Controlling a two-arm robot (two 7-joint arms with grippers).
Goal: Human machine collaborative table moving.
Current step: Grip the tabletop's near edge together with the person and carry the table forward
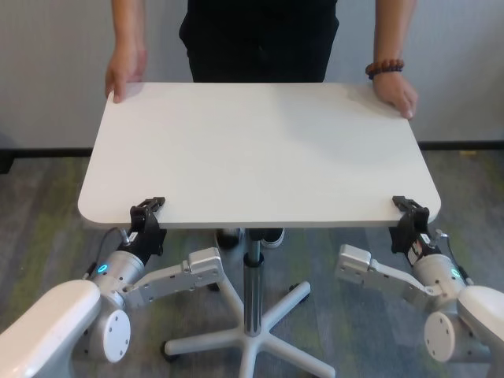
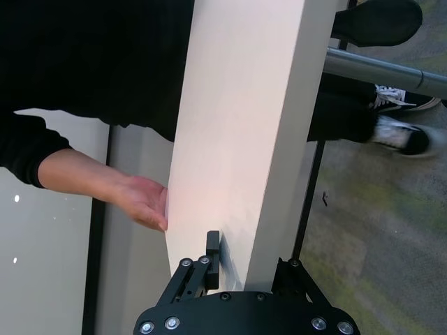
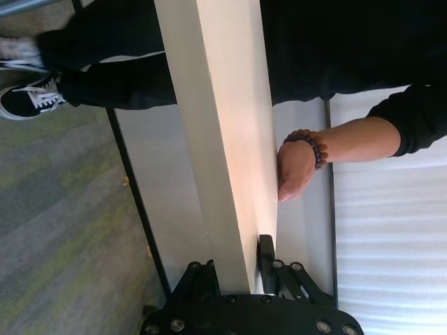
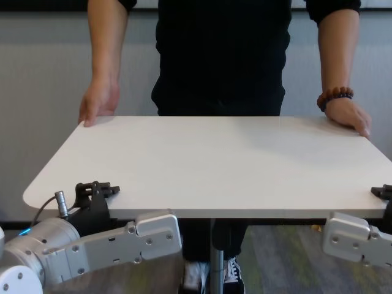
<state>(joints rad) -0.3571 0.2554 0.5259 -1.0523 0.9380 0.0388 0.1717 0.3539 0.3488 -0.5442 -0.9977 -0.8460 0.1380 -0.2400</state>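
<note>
The white table (image 1: 260, 150) stands on a slim metal pedestal leg (image 1: 253, 291) in front of me. My left gripper (image 1: 147, 211) is shut on its near edge by the left corner, one finger (image 2: 212, 259) on top and one under. My right gripper (image 1: 410, 211) is shut on the near edge by the right corner, with a finger (image 3: 266, 255) on top. The human (image 4: 220, 55) in a black top stands at the far side, both hands (image 1: 124, 72) resting on the far corners. A bead bracelet (image 1: 384, 68) is on the wrist at the right. The table also shows in the chest view (image 4: 208, 162).
The table's white star-shaped base (image 1: 252, 339) with castors spreads over grey carpet (image 1: 39, 228) between my arms. A pale wall (image 1: 47, 71) with a dark skirting runs behind the human. The human's black-and-white sneakers (image 2: 401, 132) stand under the far side.
</note>
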